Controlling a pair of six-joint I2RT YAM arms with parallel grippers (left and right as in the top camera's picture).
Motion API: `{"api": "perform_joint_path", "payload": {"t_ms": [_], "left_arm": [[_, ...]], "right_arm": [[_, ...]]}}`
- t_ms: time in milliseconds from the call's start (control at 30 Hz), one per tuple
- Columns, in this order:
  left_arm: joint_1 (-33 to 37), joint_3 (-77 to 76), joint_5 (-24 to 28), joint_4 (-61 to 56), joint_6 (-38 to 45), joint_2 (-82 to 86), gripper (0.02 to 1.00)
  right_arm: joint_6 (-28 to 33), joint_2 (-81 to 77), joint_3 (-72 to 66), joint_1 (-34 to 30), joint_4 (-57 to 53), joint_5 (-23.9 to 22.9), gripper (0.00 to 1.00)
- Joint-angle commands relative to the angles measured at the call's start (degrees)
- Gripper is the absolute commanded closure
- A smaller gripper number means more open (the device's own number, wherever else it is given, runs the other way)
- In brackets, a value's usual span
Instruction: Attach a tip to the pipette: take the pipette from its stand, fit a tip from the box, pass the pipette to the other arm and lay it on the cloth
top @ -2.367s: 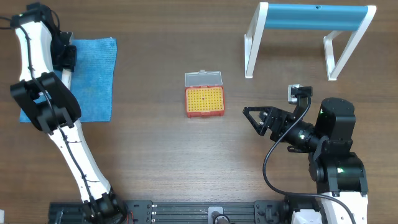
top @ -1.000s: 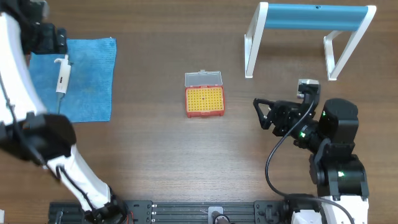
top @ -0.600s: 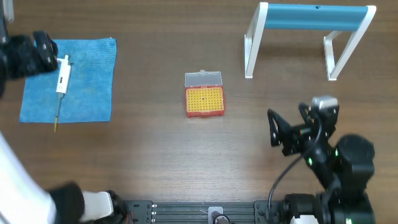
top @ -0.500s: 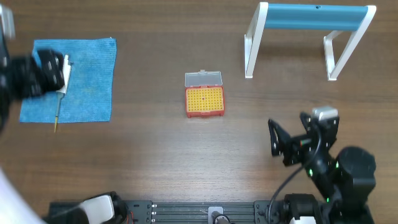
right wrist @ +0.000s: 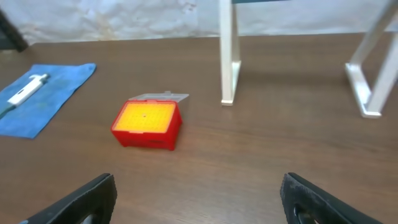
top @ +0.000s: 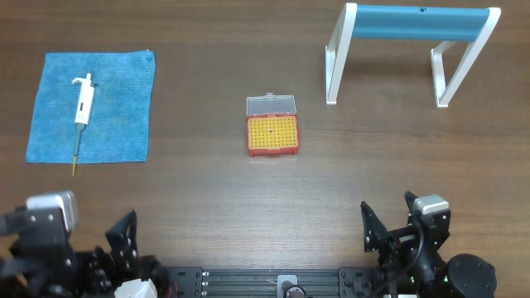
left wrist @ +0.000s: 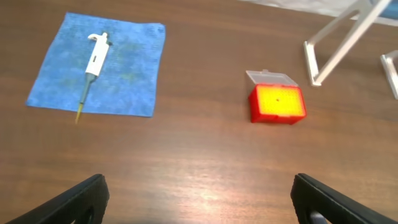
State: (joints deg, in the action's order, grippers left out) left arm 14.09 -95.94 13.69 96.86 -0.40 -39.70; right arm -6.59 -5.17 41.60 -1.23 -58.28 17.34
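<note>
The white pipette [top: 82, 101] lies on the blue cloth [top: 116, 124] at the far left, its yellowish tip [top: 74, 165] poking past the cloth's near edge. Nothing touches it. The red tip box [top: 272, 135], lid open, sits mid-table. My left gripper [left wrist: 199, 208] is pulled back to the near edge, open and holding nothing, with pipette [left wrist: 93, 62] and cloth [left wrist: 130, 74] far ahead of it. My right gripper [right wrist: 199, 205] is likewise high at the near right [top: 387, 225], open with nothing in it, facing the tip box [right wrist: 146, 124].
The white-legged stand with a blue bar [top: 418, 21] occupies the far right, with no pipette on it. Bare brown tabletop [top: 248, 207] stretches between the grippers and the box. A rail [top: 273, 281] runs along the near edge.
The left arm has let go of the pipette on the cloth and drawn back to the near edge. The right arm has also retreated towards its base.
</note>
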Motion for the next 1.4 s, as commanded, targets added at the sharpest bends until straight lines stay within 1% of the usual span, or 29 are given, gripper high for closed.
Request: {"api": "perform_joint_path", "payload": {"t_ms": [33,67,233,700,833,900,933,967,1000,1067,1167,1233,1300,1333,1400], "left_arm": [[-0.3,1.8,2.5,0.4,-0.9,3.8,0.069],[-0.3,1.8,2.5,0.4,-0.9,3.8,0.071],[-0.3,1.8,2.4,0.4,-0.9,3.8,0.069],[-0.3,2.0,2.4,0.4,-0.9,3.8,0.069],[-3.2,3.3,2.5,0.2,-0.9,4.0,0.066],[-5.9,6.6,2.4,-4.7,-0.9,5.0,0.066],[-6.8,8.7,2.4,-8.0,-0.8,5.7,0.066],[-8.1,14.5,1.6,-17.6,-0.9,7.7,0.066],[-8.5,17.2,1.6,-21.8,-0.9,8.6,0.066],[-9.3,25.5,1.7,-35.0,-0.9,11.3,0.066],[-10.4,40.6,2.5,-58.9,-0.9,16.1,0.069],[-10.8,53.1,2.8,-79.1,-0.9,19.8,0.066],[-10.7,62.1,2.6,-93.3,-0.9,22.2,0.066],[-10.7,65.2,2.4,-98.2,-0.9,23.0,0.066],[-10.7,73.8,0.3,-110.8,-0.9,25.0,0.069]], "right_arm": [[-8.4,0.7,-0.4,-0.5,-0.6,-11.5,0.145],[-8.4,0.7,-0.4,-0.5,-1.2,-12.4,0.145],[-8.4,0.7,-0.4,-0.5,-5.7,-12.4,0.143],[-8.4,0.7,-0.4,-0.5,-5.7,-12.4,0.145],[-8.4,0.7,-0.4,-0.5,-5.7,-12.4,0.145],[-8.4,0.7,-0.4,-0.5,-5.7,-12.4,0.145],[-8.4,0.7,-0.4,-0.5,-5.7,-12.4,0.143],[-8.4,0.7,-0.4,-0.5,-5.7,-12.4,0.145],[-8.4,0.7,-0.4,-0.5,-5.7,-12.4,0.145],[-8.4,0.7,-0.4,-0.5,-5.7,-12.4,0.145],[-8.4,0.7,-0.4,-0.5,-5.7,-12.4,0.145],[-8.4,0.7,-0.4,-0.5,-5.7,-12.4,0.145],[-8.4,0.7,-0.4,-0.5,-5.7,-12.4,0.145],[-8.4,0.7,-0.4,-0.5,-5.7,-12.4,0.143],[-8.4,0.7,-0.4,-0.5,-5.7,-12.4,0.145]]}}
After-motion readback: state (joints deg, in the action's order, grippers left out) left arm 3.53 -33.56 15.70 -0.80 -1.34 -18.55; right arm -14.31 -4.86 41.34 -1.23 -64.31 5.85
